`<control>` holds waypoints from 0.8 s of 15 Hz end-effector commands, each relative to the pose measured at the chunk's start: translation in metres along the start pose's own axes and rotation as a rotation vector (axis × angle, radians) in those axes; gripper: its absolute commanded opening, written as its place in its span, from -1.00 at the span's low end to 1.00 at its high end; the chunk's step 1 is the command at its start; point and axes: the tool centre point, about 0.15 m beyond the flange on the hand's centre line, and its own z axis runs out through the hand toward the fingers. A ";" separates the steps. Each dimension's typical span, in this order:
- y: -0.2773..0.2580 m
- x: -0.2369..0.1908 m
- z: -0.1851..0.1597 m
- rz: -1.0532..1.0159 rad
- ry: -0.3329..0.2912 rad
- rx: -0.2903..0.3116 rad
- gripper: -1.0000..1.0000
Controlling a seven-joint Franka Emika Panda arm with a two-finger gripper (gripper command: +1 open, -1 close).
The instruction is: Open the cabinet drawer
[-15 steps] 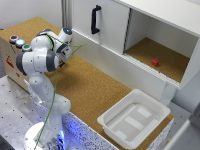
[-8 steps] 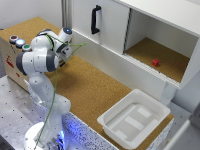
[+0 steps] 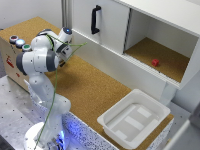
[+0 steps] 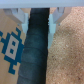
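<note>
Between the earlier exterior pictures and this moment you saw almost no change: the arm kept the same folded pose at the exterior view's left, over the cork-covered surface, and nothing on that surface was displaced. For the task this meant that the work was under way; the approach was already made, and I judged the task to be at the grasp. A white cabinet stood along the far side of the surface, well apart from the arm. Its closed white front panel carried a black vertical bar handle, and beside the panel, towards the exterior view's right, the cork-lined compartment was open with a small red object lying inside. The white plastic tub sat near the front edge of the surface, not involved. The pincer had closed in the wrist view: its two pale fingers were closed on the dark strip between them. Below it you saw a cardboard box with a blue printed figure on one side and the speckled cork on the other. The wrist picture was blurred, so I could not say surely how high the pincer hung above the surface.
</note>
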 end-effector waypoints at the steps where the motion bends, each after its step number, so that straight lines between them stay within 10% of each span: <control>1: 0.043 -0.012 0.003 -0.003 -0.027 0.039 -1.00; 12: 0.093 -0.019 0.000 0.000 -0.026 0.066 -1.00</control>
